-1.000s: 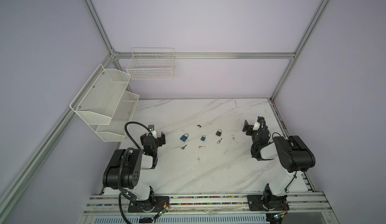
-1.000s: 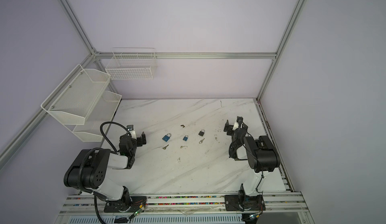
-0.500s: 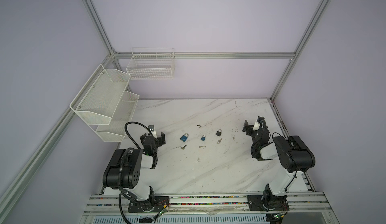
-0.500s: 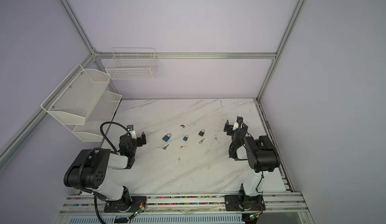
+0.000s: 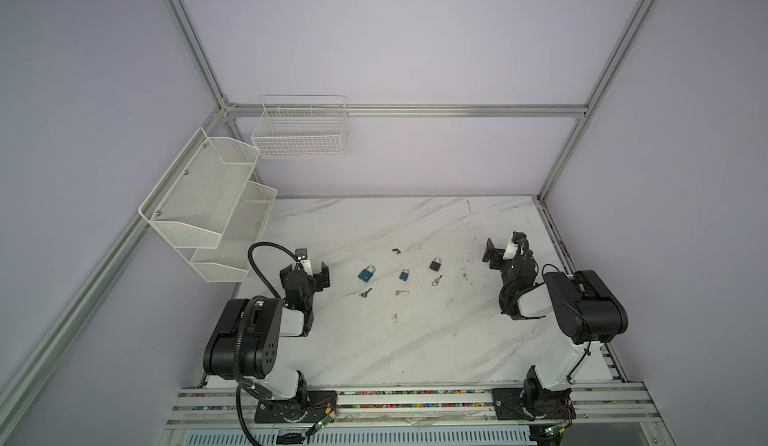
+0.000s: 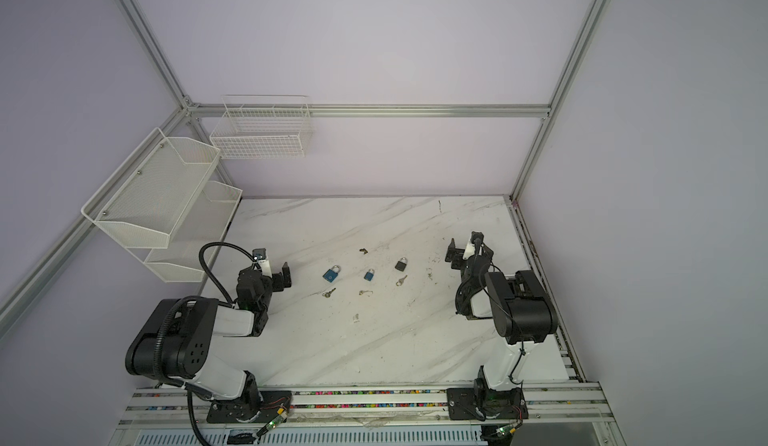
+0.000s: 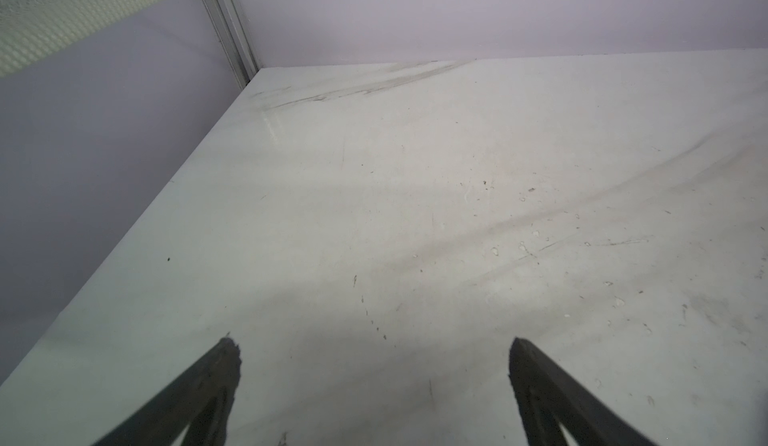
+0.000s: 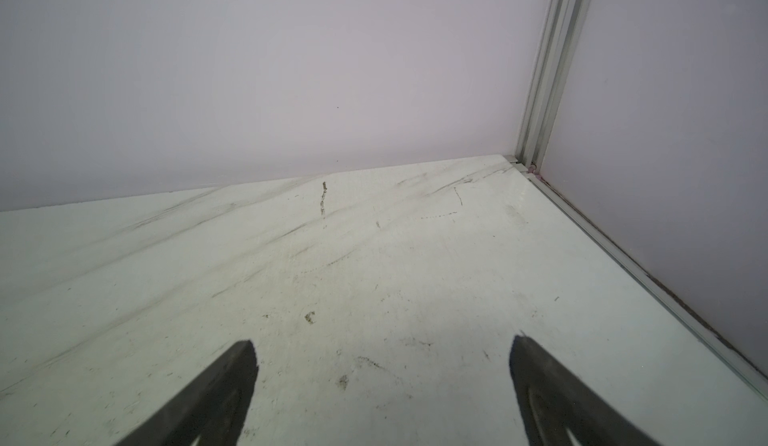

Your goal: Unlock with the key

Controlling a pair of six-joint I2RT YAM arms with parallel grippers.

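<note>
Centrally, small silver key point(image 5: 365, 293) near blue padlock point(image 5: 366, 274); left tool point(image 7: 374, 348), right tool point(image 8: 382, 348) gaping wide, empty.

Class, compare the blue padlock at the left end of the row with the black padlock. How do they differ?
Colour: the left blue padlock has a blue body, the black padlock a black one. Size: the left blue padlock looks larger than the black padlock. Place: the left blue padlock lies nearer the left arm, the black padlock nearer the right arm. Both lie flat on the table, untouched.
</note>
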